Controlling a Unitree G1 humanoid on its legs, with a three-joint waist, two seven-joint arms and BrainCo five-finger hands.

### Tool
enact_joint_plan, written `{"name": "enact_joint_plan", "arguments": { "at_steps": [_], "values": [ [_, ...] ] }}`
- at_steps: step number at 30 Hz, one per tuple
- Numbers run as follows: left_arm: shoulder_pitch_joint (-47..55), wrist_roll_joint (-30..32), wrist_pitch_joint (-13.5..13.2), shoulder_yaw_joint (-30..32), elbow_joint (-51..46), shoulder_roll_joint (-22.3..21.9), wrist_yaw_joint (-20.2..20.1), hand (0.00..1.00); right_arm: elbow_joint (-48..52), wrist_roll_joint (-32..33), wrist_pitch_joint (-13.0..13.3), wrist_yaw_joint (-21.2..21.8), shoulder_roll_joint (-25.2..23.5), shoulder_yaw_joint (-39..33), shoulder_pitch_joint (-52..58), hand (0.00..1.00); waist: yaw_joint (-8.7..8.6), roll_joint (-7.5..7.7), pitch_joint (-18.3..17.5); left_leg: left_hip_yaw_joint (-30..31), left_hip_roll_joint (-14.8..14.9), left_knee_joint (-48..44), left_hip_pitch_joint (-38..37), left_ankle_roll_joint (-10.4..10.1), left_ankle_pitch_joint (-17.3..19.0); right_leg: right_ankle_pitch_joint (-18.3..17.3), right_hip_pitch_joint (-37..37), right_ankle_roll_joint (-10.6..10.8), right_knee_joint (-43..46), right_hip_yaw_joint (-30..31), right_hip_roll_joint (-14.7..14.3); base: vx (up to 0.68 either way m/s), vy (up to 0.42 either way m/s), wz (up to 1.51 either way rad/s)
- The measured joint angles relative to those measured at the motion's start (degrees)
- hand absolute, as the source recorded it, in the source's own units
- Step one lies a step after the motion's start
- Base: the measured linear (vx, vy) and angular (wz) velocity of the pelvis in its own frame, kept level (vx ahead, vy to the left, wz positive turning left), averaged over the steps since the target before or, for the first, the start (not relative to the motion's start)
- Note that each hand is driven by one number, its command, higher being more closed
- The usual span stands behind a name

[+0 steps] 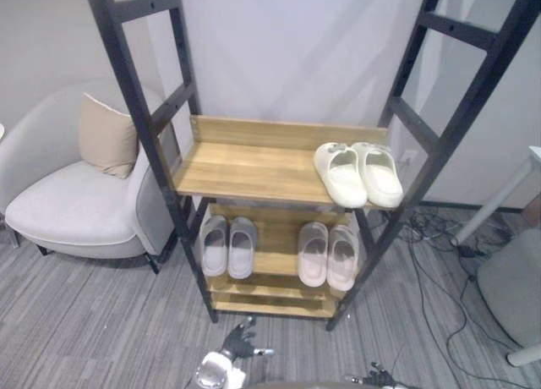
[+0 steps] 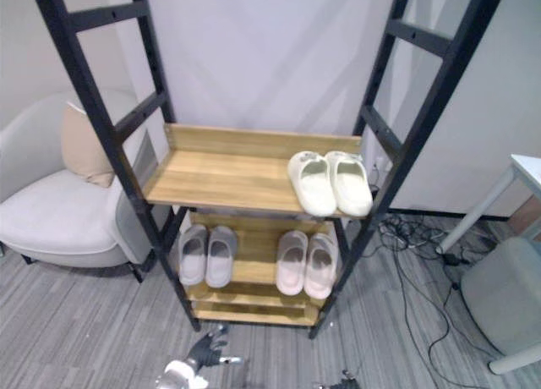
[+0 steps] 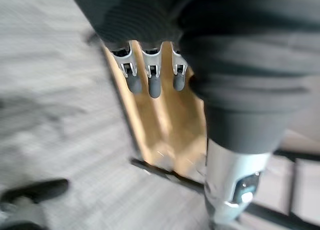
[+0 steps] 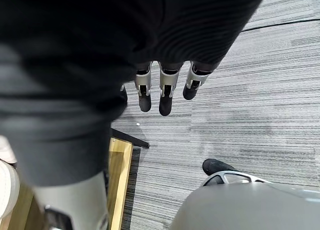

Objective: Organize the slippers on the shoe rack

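Shoe rack (image 1: 127, 76) with black ladder sides and wooden boards, against a pale wall; stands on grey striped carpet (image 1: 101, 321). On the upper shelf (image 1: 245, 169), at its right end, a pair of cream slippers (image 1: 359, 176), side by side and touching. On the lower shelf (image 1: 275, 237), two more pairs: grey slippers (image 1: 228, 247) at the left, pale pink slippers (image 1: 328, 254) at the right, with bare wood between the pairs.

Low in the head views, in front of the rack's foot, the left hand (image 1: 237, 345); hangs over the carpet, apart from every slipper; fingers (image 3: 154, 85) straight and spread in its wrist view, holding nothing, with the rack's wood past them. Further right along the bottom edge, the right hand (image 1: 378, 377); fingers (image 4: 166, 102) likewise straight and apart, holding nothing, above the carpet and just beside a corner of the rack.

Left of the rack, a light grey armchair (image 1: 68, 207) with a beige cushion (image 1: 106, 139) leaning in its back corner; right of the rack, loose cables (image 1: 431, 237) on the carpet and a grey stool (image 1: 511, 287).
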State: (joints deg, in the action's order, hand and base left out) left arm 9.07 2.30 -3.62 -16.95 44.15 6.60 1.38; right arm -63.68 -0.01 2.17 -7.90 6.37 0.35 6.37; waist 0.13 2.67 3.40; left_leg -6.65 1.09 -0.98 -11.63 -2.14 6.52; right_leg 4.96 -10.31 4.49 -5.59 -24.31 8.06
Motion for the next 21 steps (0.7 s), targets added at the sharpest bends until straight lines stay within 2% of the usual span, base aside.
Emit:
{"name": "enact_joint_plan", "arguments": {
  "at_steps": [1, 8, 15, 19, 21],
  "values": [
    [-0.7, 1.1, 0.1, 2.0, 2.9, -0.6, 1.7, 0.00, 0.0, 0.0, 0.2, -0.2, -0.1, -0.2, 0.1, 0.00, -0.09, 0.00, 0.0, 0.5, -0.2, 0.0, 0.1, 0.2, -0.1, 0.0, -0.2, 0.0, 0.0, -0.5, 0.1, 0.01, 0.030, 0.14],
    [-1.8, 4.7, -0.4, 7.1, 7.2, -1.9, 5.8, 0.00, 0.0, -0.1, 0.6, -0.8, -0.5, -1.6, 0.8, 0.00, -0.12, -0.09, 0.0, 4.2, -0.8, 0.0, 0.5, 0.3, -0.2, -0.9, -1.7, 0.3, 0.1, -4.1, 0.4, 0.03, 0.017, 0.27],
    [-2.5, 5.6, -0.7, 10.7, 8.7, -2.9, 6.3, 0.00, 0.0, -0.3, 0.6, -1.1, -0.6, -2.4, 0.5, 0.00, -0.11, -0.43, 0.5, 5.4, -0.7, 0.0, 0.9, 0.3, -0.3, -1.4, -1.8, 0.3, 0.4, -5.5, 0.3, 0.05, 0.013, 0.11],
    [-3.2, 5.6, -0.8, 12.8, 9.0, -2.8, 6.4, 0.00, 0.7, -2.6, 0.8, -0.9, -0.2, -2.3, 0.6, 0.00, -0.13, -0.57, 2.2, 4.5, -0.5, -0.1, 0.6, 0.1, -0.1, -1.6, -1.5, 0.2, 0.9, -4.5, 0.3, 0.00, 0.014, -0.11],
    [-3.3, 5.4, -0.8, 14.2, 8.8, -3.0, 6.9, 0.00, 2.6, -2.6, 1.1, 0.3, 0.5, -1.9, 1.1, 0.00, 0.08, -1.27, 3.2, 3.1, 0.1, -0.9, 0.5, 0.0, 0.7, -4.0, 0.7, 0.0, 5.8, -2.9, 1.1, -0.01, 0.058, -0.37]
  ]
}}
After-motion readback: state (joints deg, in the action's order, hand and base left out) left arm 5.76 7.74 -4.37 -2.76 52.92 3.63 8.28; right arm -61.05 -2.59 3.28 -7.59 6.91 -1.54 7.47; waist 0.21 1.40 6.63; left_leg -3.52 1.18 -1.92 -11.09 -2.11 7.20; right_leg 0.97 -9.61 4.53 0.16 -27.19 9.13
